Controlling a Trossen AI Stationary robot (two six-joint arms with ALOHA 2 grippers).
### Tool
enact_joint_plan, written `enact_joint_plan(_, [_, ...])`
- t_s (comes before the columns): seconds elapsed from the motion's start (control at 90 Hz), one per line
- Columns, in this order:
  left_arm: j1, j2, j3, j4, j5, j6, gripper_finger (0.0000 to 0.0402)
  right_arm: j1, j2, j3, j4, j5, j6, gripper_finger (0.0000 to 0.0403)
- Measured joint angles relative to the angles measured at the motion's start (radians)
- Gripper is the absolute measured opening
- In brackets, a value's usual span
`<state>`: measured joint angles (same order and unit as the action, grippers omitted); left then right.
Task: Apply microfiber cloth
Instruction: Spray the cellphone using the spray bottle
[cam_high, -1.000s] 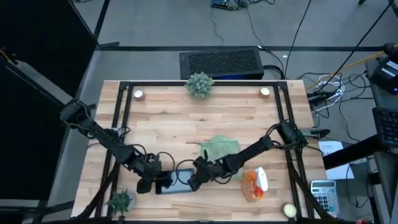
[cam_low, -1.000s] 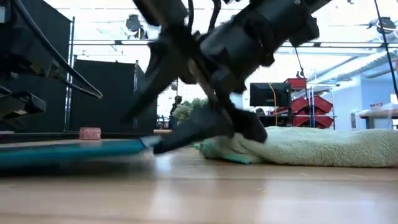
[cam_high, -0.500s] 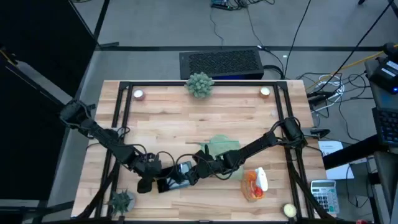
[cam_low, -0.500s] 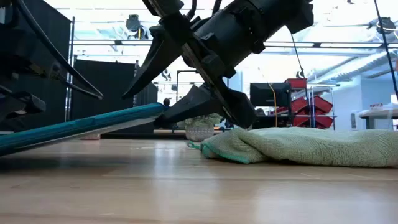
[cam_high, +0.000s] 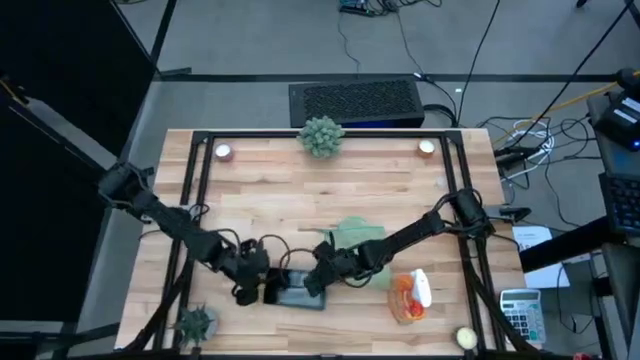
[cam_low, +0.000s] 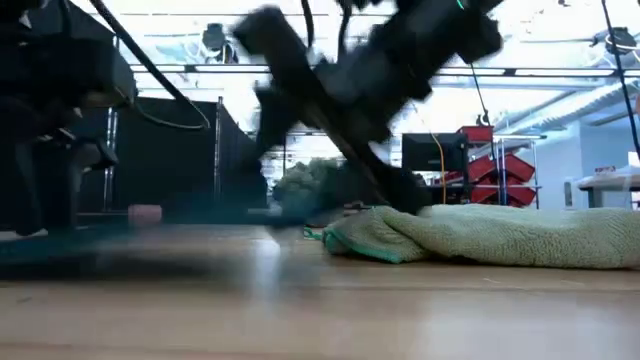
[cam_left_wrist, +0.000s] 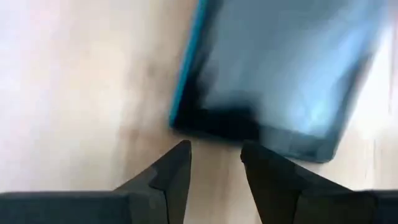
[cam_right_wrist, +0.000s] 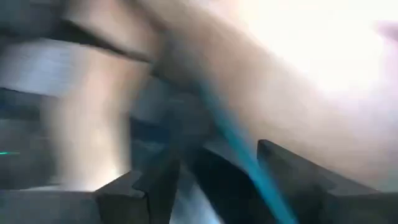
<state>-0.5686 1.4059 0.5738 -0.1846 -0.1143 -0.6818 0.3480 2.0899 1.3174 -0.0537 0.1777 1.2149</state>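
- Centrally, microfiber cloth (cam_high: 352, 238) is lying bunched on worktop (cam_high: 270, 190), nearer front edge.
- Right gripper (cam_high: 318, 284) is gripping dark tablet (cam_high: 298, 292) w/ its fingers, beside cloth.
- Left gripper (cam_left_wrist: 214, 163) is hovering narrowly parted by tablet's other end.

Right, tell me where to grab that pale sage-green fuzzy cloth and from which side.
Take the pale sage-green microfiber cloth at its folded, raised edge, the end toward the dark blue-edged tablet. It lies bunched on the wooden table, so coming down from above with an open claw should pinch that ridge; the right claw is nearest.
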Motion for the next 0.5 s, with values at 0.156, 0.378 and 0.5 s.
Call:
enact_joint_plan(0.156, [0.009,0.000,0.000,0.019,0.010,0.011,0.0134,0.001,-0.010,0.007,0.070,-0.011,0.004,0.0196])
enact_joint_plan(0.378, [0.009,-0.004,0.001,0.011,0.039,0.018,0.0134,0.000,-0.025,0.003,-0.023,-0.125,-0.127,0.0196])
enact_joint_plan(0.5, [-0.023,-0.039,0.043,0.001,0.109,0.034,0.0134,-0.007,-0.074,0.003,-0.037,-0.157,-0.176,0.0196])
